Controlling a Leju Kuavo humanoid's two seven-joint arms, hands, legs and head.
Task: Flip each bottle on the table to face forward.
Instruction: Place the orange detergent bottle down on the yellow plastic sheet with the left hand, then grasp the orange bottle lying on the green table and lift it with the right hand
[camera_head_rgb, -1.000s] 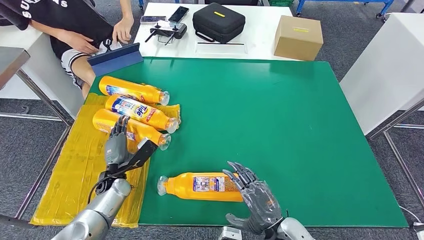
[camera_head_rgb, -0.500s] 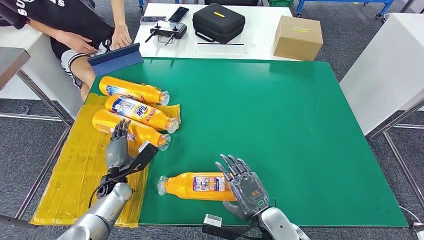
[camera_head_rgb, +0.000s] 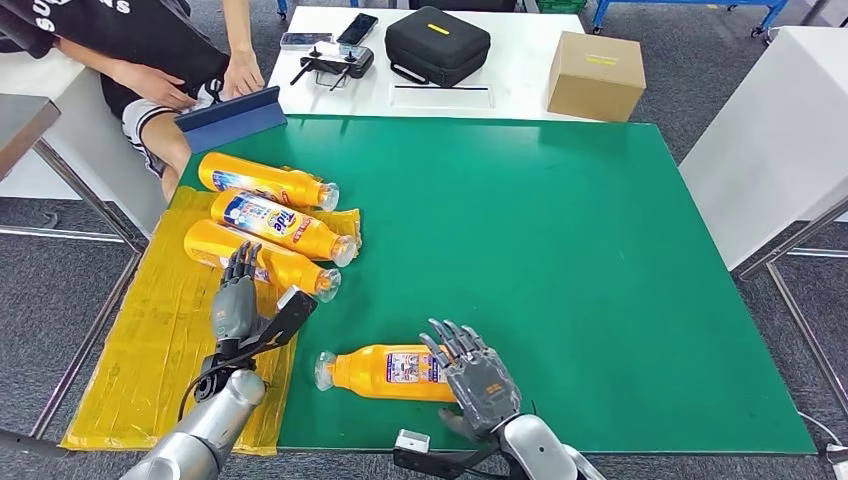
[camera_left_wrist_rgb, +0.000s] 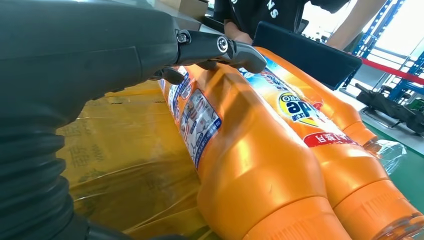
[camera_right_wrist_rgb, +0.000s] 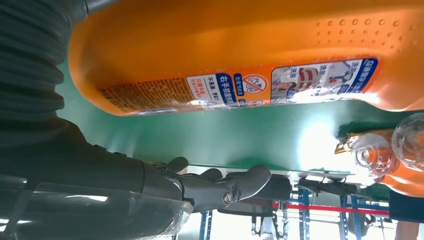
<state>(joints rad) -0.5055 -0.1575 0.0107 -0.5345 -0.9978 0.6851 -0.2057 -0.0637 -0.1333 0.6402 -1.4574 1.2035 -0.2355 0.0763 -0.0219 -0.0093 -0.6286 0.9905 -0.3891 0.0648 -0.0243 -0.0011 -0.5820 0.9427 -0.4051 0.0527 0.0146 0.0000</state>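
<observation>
Three orange bottles lie side by side at the table's left: far bottle (camera_head_rgb: 262, 181), middle bottle (camera_head_rgb: 280, 224) with its Tide label up, near bottle (camera_head_rgb: 262, 257). A fourth orange bottle (camera_head_rgb: 392, 372) lies on its side near the front edge, back label up, cap to the left. My right hand (camera_head_rgb: 475, 377) hovers with fingers spread over that bottle's base end, thumb at the near side; the right wrist view shows the bottle (camera_right_wrist_rgb: 260, 55) just above the fingers. My left hand (camera_head_rgb: 243, 305) is open, fingertips at the near bottle (camera_left_wrist_rgb: 250, 165).
A yellow plastic sheet (camera_head_rgb: 150, 340) covers the green table's (camera_head_rgb: 560, 250) left side. A person sits at the far left with a blue tablet (camera_head_rgb: 230, 117). A white table behind holds a black case (camera_head_rgb: 437, 43), a cardboard box (camera_head_rgb: 596, 74) and a controller (camera_head_rgb: 338, 64).
My right hand has slid left and back toward me, now over the front bottle's base end. The left hand has barely moved. The person's hand stayed near the tablet.
</observation>
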